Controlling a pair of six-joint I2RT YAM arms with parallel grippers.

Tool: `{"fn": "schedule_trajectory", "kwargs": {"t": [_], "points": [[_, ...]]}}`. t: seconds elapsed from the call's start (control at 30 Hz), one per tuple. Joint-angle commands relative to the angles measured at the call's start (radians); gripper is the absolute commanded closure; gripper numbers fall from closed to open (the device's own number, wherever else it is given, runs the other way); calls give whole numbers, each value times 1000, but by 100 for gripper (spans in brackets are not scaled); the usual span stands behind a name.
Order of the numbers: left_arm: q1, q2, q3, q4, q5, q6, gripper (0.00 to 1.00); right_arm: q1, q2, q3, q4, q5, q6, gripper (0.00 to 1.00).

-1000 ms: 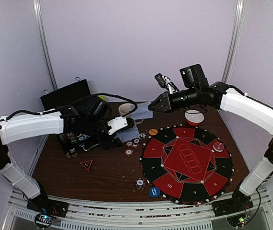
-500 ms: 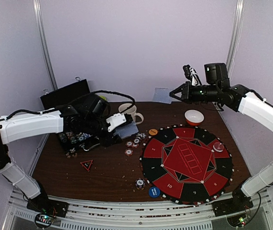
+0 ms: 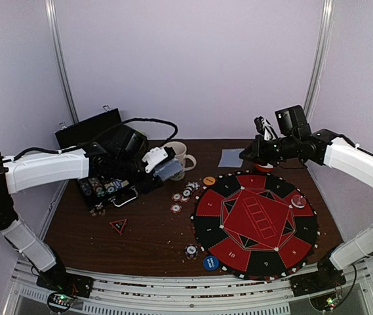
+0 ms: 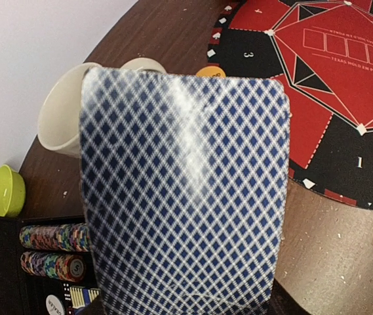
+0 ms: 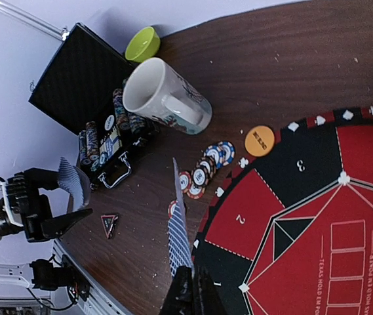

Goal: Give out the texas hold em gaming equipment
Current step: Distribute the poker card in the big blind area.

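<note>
My left gripper [image 3: 162, 165] is shut on blue-checked playing cards [image 4: 183, 190] that fill the left wrist view and hide its fingers. It hovers beside the white mug [image 3: 176, 152]. My right gripper [image 3: 244, 155] is shut on a single card [image 3: 229, 157], seen edge-on in the right wrist view [image 5: 178, 223], above the far left rim of the red and black mat [image 3: 255, 220]. Striped chips [image 3: 183, 195] lie left of the mat, and one more chip [image 3: 191, 251] lies near the front. An orange disc [image 3: 208, 180], a blue disc [image 3: 210, 263] and a clear disc [image 3: 298, 201] lie at the mat's edge.
An open black case [image 3: 98, 131] with rows of chips [image 3: 101, 189] stands at the back left. A green bowl [image 5: 141, 42] sits behind the mug. A small triangular marker [image 3: 118, 226] lies on the brown table. The left gripper also shows in the right wrist view [image 5: 48, 213].
My right gripper drew a card away from the left gripper, rose to the right, then came down to the mat's far edge. The left gripper drew back a little towards the mug.
</note>
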Motion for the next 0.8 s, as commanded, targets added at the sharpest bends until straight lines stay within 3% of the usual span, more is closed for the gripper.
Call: {"fn": "schedule_trajectory", "kwargs": {"t": [0.0, 0.2, 0.3, 0.4, 0.6, 0.77], "points": [[19, -38, -14, 80, -15, -29, 44, 0, -69, -110, 66, 26, 127, 100], [20, -46, -20, 78, 0, -38, 44, 0, 26, -250, 436, 268, 316, 100], [20, -59, -25, 75, -12, -37, 45, 0, 166, -275, 675, 385, 432, 100], [21, -72, -32, 74, -26, -34, 44, -1, 336, -218, 806, 478, 534, 100], [21, -67, -37, 75, -23, -30, 44, -3, 690, 75, 748, 496, 590, 100], [21, -54, -37, 76, -7, -26, 44, -7, 795, 108, 744, 528, 683, 100]]}}
